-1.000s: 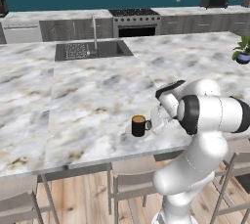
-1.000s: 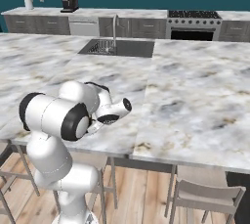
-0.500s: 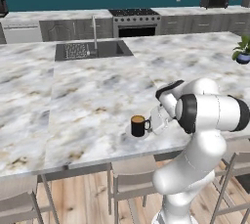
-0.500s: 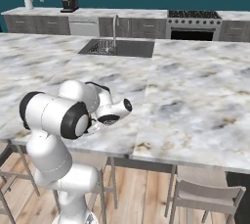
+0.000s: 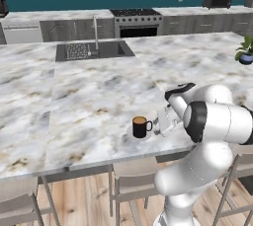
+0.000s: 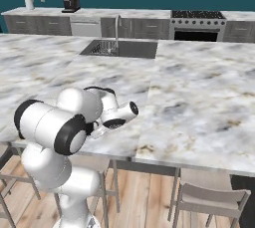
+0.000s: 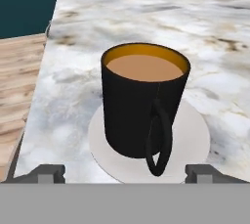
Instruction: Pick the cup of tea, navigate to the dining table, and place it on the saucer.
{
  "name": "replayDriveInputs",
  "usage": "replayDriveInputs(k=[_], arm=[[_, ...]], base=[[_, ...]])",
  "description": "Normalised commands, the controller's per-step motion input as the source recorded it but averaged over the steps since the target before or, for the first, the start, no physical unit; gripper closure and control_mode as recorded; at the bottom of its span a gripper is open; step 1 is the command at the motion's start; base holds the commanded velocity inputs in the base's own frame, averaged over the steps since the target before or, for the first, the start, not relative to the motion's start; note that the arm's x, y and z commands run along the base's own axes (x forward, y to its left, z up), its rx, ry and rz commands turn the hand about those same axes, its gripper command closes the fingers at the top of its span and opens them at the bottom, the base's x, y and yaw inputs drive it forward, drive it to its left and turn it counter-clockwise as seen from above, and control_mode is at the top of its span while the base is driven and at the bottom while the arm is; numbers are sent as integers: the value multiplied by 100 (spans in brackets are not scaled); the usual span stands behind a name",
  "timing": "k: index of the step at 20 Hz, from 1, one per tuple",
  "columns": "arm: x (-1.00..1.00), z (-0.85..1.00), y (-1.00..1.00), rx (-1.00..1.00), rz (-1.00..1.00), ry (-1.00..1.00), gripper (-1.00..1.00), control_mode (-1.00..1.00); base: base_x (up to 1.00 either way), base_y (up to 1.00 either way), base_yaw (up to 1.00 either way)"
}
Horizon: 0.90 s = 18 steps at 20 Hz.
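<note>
With its tips spread wide on either side and touching nothing, the tool hung level just to the right of the cup of tea — handle turned toward it. Stood upright on the saucer, near the front edge of the marble bench. Placing step looked done, release made. Called next for a straight pull-back, clear of the handle — no sideways drift, lest the cup tip.
</note>
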Motion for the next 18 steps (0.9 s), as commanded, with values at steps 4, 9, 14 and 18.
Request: replayDriveInputs(k=[4, 9, 14, 18], arm=[[-50, 52, -9, 0, -2, -1, -100, -100], [-50, 71, 0, 0, -2, -2, -100, -100], [-51, 60, 0, 0, -3, 0, -100, -100], [-57, 46, 0, 0, -5, 0, -100, -100]], base=[[0, 0, 0], [0, 0, 0], [0, 0, 0], [0, 0, 0]])
